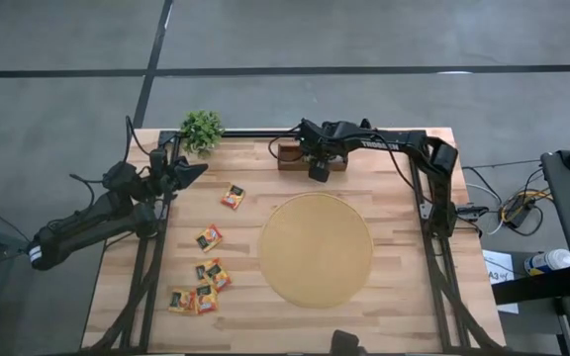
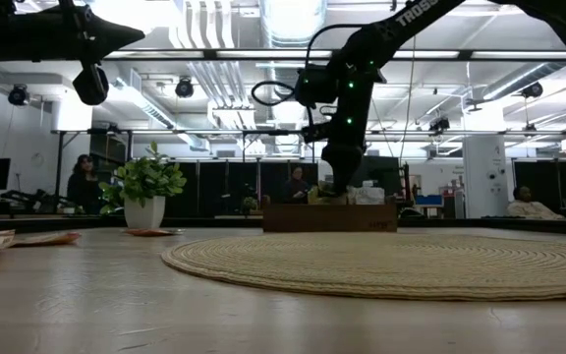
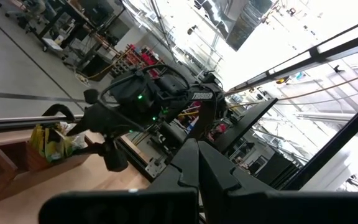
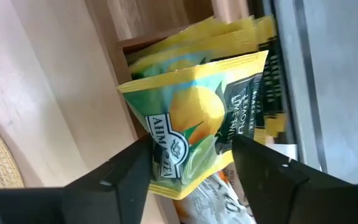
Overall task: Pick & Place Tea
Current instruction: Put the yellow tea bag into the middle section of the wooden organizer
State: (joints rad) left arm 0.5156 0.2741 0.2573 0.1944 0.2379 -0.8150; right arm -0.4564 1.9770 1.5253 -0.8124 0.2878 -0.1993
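Observation:
My right gripper (image 4: 191, 149) stands open over the brown wooden tray (image 1: 295, 155) at the table's far edge, pointing steeply down. Just beyond its fingertips a yellow-green tea sachet (image 4: 197, 118) stands tilted in a tray slot, leaning on more yellow-green sachets (image 4: 229, 37) behind it. A white-and-orange sachet (image 4: 216, 199) lies beside it. Several loose tea sachets (image 1: 209, 237) lie flat on the table's left half. My left gripper (image 1: 191, 170) is shut on nothing and hangs above the far left of the table. My right gripper has one finger (image 4: 129, 171) on each side of the front sachet's lower edge (image 4: 188, 177), coming from above and slanting down. I cannot tell whether the fingers touch the sachet. The sachet rests in the tray slot, not lifted.
A large round tan mat (image 1: 315, 249) covers the table's middle. A small potted plant (image 1: 202, 129) stands at the far left corner. Bare wood lies between the mat and the loose sachets. People sit in the room beyond the table.

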